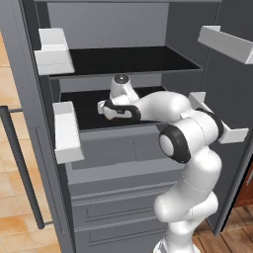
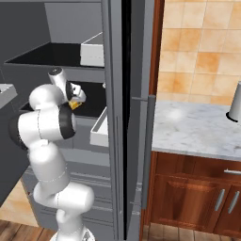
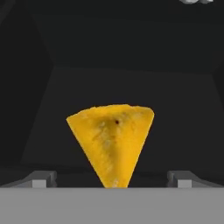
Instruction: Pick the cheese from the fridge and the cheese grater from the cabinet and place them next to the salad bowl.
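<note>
Cheese [image 3: 112, 140]: yellow-orange wedge on the black middle shelf of the fridge [image 1: 113, 148], straight ahead of my hand; in the hand view it sits centred between my two finger tips. A sliver of it shows by my wrist in the right base view [image 2: 74, 104].

Gripper [image 3: 112, 179]: jaws spread fully wide, nothing between the pads yet; one tip to each side of the wedge's narrow end, neither touching it.

Arm: reaching into the fridge over the grey drawers, hand level with the middle shelf [image 1: 89, 106].

Handling (judgement): looks small and light, firm enough for a pinch, with a smooth rind that may slip. Tapered sides could squeeze it out of a loose grip.

Hold point (judgement): across the body above the tip, where the wedge widens, pads on the two slanted faces.

Orientation: in the hand view the point aims toward me and the broad rounded edge lies away, to the fridge's back. Long axis runs tip to broad edge, roughly along my approach line.

Step (judgement): final approach before closing; grater and salad bowl placement not yet begun.

Other: small pale lump [image 3: 192, 1] at the upper edge of the hand view, well apart from the wedge.
</note>
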